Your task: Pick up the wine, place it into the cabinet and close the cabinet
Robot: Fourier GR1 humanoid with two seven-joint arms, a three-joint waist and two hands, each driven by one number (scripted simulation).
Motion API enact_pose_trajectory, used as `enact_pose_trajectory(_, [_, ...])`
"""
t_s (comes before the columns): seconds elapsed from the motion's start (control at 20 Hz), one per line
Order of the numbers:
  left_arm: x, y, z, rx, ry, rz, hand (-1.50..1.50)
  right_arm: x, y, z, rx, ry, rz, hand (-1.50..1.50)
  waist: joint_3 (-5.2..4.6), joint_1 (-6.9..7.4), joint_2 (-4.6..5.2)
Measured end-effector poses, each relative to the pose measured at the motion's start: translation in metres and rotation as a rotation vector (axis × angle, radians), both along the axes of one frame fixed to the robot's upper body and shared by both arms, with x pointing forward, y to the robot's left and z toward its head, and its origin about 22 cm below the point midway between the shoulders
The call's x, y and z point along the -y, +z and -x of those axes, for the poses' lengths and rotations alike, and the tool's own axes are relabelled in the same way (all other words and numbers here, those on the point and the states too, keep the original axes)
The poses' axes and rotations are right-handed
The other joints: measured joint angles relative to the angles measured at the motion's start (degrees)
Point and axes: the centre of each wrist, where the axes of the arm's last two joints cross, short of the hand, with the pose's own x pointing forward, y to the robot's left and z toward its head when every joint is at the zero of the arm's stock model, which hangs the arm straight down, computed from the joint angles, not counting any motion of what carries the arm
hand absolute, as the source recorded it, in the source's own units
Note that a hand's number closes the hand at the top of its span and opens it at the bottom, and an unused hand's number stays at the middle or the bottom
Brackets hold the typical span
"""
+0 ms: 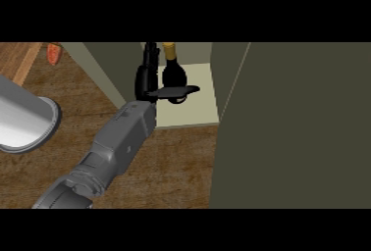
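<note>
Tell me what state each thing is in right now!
wine bottle: inside the cabinet, standing on the shelf.
left hand: open beside the wine bottle.
cabinet door: open.

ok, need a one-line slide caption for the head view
Hand has set the wine bottle inside the open cabinet.

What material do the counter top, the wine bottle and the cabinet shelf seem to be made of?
Counter top: looks like wood, brown with grain streaks, matte.
Wine bottle: probably dark glass, near black body with a yellow top; little shine shows, so this is uncertain.
Cabinet shelf: a pale cream flat panel, matte, maybe painted board.
</note>
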Motion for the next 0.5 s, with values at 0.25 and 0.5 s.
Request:
enact_pose_trajectory(0.25, [-0.002, -0.007, 0.005, 0.002, 0.002, 0.021, -1.5, -0.002, 0.001, 0.001, -0.003, 0.01, -0.004, -1.5, 0.1, -0.23, -0.45])
enact_pose_trajectory(0.5, [-0.002, -0.019, 0.016, -0.02, -0.005, 0.036, -1.5, -0.004, 0.001, 0.001, -0.004, 0.0, -0.003, -1.5, 0.05, 0.59, -0.76])
